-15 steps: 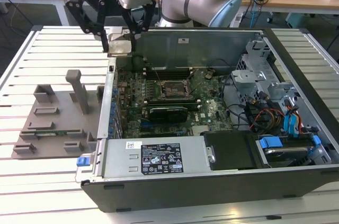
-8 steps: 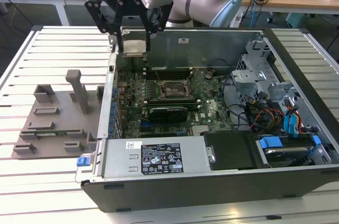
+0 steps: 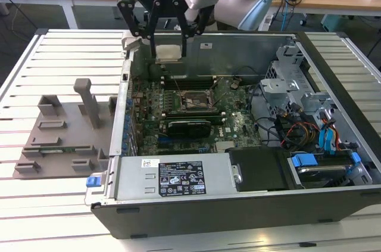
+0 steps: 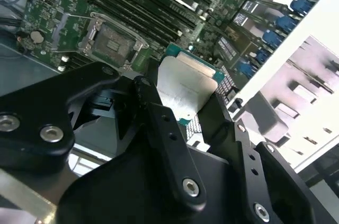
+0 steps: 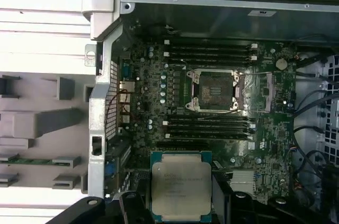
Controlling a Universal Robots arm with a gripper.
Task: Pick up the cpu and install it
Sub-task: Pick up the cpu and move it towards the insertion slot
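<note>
- Far to the exterior view's left of the CPU socket (image 3: 191, 102), outside the computer case (image 3: 208, 213): grey plastic tray (image 3: 65, 139) with upright posts, flat on the slatted table (image 3: 36, 216).
- Slightly left of the socket and higher, near the case's far wall: gripper (image 3: 169, 55), fingers clamped on two opposite edges of the cpu (image 3: 168, 49), in the air clear of the board.
- In both wrist views: cpu (image 5: 181, 186) (image 4: 185, 89) with metal top toward the camera and thin rim showing, off to one side of the socket (image 5: 214, 90), memory slots (image 5: 206, 126) between.
- Socket uncovered, frame edges unobstructed, open room straight above.
- Just in front of the socket: long black card (image 3: 189, 126).
- Right of the socket: cables (image 3: 292, 130) and drive cage (image 3: 297, 94), crowding that side of the case.
</note>
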